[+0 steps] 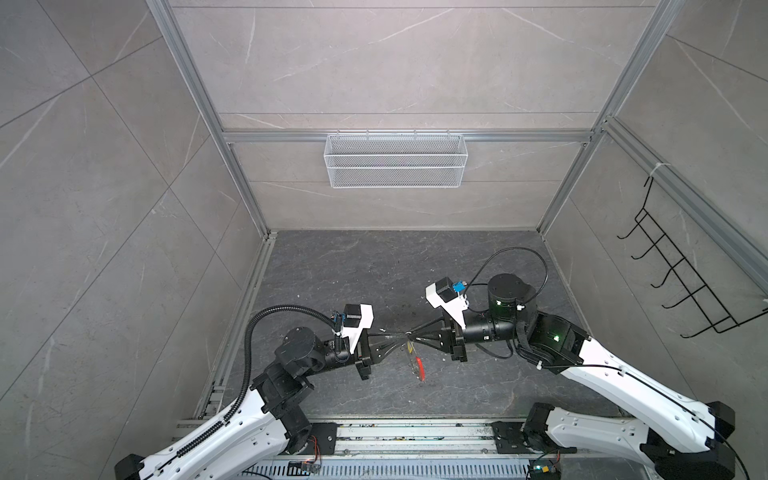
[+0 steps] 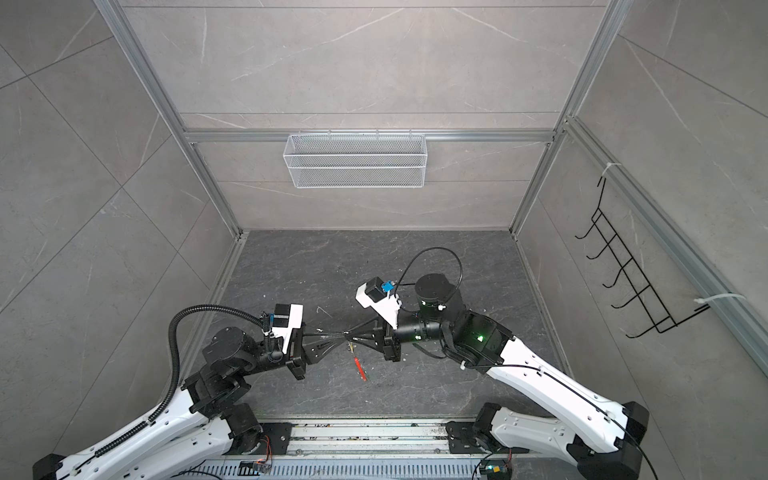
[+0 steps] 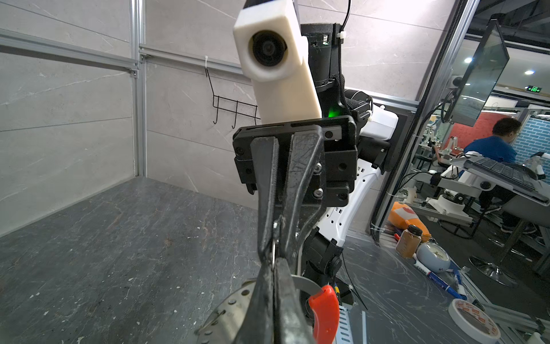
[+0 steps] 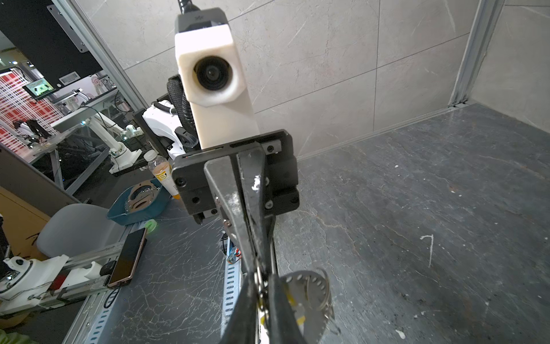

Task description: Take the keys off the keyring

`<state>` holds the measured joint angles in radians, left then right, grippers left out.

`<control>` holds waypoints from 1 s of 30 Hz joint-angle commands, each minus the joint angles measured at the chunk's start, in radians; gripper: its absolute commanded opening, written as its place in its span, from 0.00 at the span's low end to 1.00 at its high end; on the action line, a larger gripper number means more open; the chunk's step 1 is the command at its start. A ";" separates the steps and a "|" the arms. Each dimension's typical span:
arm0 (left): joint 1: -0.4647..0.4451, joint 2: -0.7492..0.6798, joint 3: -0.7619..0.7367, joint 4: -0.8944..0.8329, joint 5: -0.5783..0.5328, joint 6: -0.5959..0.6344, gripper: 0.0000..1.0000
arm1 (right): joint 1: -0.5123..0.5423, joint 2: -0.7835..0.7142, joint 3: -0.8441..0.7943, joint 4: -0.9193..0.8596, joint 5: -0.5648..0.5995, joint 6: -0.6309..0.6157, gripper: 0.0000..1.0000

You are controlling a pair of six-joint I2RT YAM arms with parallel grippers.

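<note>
Both grippers meet tip to tip above the middle of the dark floor in both top views. My left gripper is shut on the keyring, a grey band dotted with holes that hangs beneath the fingertips. Its red segment curves down toward the front. My right gripper is shut right against the left one, on a key with a yellow head beside the band. A thin wire loop shows at the band's edge.
A white mesh basket hangs on the back wall. A black hook rack is on the right wall. An aluminium rail runs along the front edge. A small white scrap lies on the floor.
</note>
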<state>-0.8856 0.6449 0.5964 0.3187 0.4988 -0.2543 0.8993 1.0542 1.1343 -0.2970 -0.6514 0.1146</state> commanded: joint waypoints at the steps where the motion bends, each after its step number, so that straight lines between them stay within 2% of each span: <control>1: 0.002 -0.009 0.032 0.045 -0.028 0.020 0.00 | 0.002 0.000 -0.015 0.013 -0.016 0.016 0.01; 4: 0.002 -0.005 0.050 0.011 -0.039 0.009 0.00 | 0.002 -0.003 -0.006 -0.017 0.012 0.010 0.00; 5: 0.002 -0.005 0.060 -0.018 -0.046 0.008 0.03 | 0.001 -0.005 0.002 -0.045 0.020 0.000 0.00; 8: 0.002 -0.012 0.075 -0.075 -0.051 0.003 0.29 | -0.004 -0.009 0.029 -0.132 0.061 -0.018 0.00; 10: 0.002 -0.016 0.087 -0.124 -0.052 0.004 0.37 | -0.009 -0.012 0.048 -0.193 0.083 -0.031 0.00; 12: 0.002 -0.005 0.106 -0.175 -0.049 0.001 0.39 | -0.009 -0.016 0.065 -0.244 0.103 -0.040 0.00; 18: 0.003 0.120 0.176 -0.251 0.063 -0.012 0.38 | -0.012 -0.004 0.124 -0.367 0.127 -0.064 0.00; 23: 0.019 0.186 0.199 -0.213 0.199 -0.040 0.37 | -0.013 -0.011 0.133 -0.403 0.129 -0.079 0.00; 25: 0.021 0.194 0.201 -0.212 0.214 -0.040 0.34 | -0.014 -0.014 0.130 -0.402 0.128 -0.080 0.00; 30: 0.023 0.193 0.198 -0.198 0.234 -0.040 0.19 | -0.017 -0.014 0.130 -0.402 0.130 -0.080 0.00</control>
<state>-0.8696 0.8528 0.7597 0.0837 0.6792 -0.2874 0.8894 1.0538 1.2396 -0.6872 -0.5255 0.0521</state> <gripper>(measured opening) 0.197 0.050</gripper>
